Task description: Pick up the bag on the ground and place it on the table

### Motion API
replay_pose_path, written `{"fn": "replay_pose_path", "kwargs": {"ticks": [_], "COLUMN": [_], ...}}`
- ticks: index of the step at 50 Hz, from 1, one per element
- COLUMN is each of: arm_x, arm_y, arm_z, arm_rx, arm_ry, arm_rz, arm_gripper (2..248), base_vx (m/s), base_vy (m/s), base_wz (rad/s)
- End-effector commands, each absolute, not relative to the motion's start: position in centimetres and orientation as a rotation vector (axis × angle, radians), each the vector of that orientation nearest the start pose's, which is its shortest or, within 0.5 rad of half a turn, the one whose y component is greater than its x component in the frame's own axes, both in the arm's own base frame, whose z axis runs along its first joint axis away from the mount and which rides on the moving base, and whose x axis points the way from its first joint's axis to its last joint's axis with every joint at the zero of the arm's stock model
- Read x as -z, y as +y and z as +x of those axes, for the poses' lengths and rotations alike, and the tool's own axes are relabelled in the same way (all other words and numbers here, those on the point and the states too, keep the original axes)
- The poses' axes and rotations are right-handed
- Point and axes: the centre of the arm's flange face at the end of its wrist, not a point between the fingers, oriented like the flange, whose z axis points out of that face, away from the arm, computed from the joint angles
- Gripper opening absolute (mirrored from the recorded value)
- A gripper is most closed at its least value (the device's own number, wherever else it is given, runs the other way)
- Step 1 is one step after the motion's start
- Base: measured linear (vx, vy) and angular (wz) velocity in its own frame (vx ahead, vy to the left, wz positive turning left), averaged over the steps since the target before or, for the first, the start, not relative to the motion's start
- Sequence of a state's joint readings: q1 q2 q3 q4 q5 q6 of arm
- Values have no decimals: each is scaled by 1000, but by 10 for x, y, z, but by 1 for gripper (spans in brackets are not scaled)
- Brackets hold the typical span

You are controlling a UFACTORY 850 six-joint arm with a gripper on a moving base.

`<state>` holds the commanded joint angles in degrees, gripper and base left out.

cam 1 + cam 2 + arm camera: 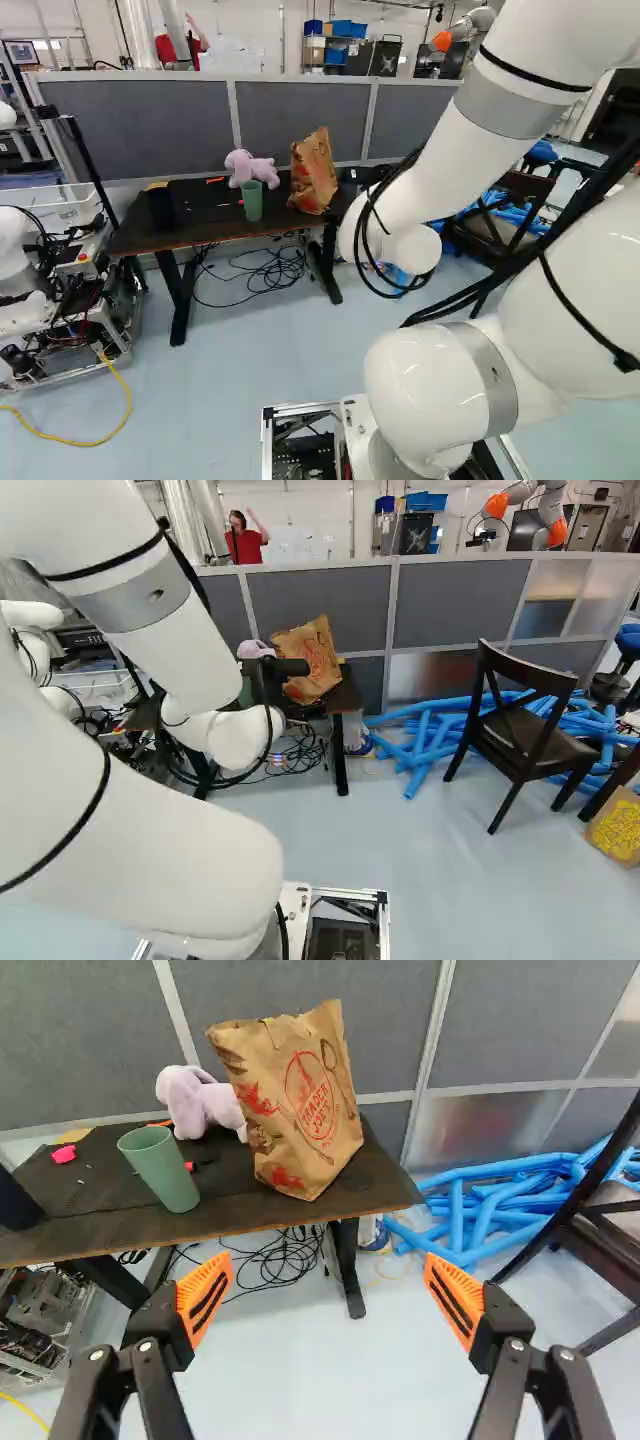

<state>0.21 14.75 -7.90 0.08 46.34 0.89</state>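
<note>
Brown paper bag (310, 1110) sits on the table (100, 1230); ease your empty, wide-open pincer (329, 1260) straight back from the table.

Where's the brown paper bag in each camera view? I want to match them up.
Left base view: above the middle, near the right end of the table, paper bag upright.
Right base view: above and left of the middle, just past the arm.
Wrist view: ahead of the hand, beside the plush toy.
Shared landmark: the grey divider behind the table.
</note>
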Motion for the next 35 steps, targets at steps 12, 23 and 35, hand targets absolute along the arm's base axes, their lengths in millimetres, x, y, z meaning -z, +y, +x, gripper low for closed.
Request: {"fn": "replay_pose_path", "kwargs": {"ticks": [12, 23, 35], "arm_x": [-369, -366, -366], "arm_y": [0, 0, 0], "arm_z": [277, 272, 270], "arm_rx": [1803, 1819, 1824], "arm_ry": [7, 2, 0], "arm_rz": [-2567, -2560, -2558], "arm_gripper": [247, 247, 247], "base_vx": [0, 0, 0], "base_vy": [0, 0, 0], "base_wz": [0, 0, 0]}}
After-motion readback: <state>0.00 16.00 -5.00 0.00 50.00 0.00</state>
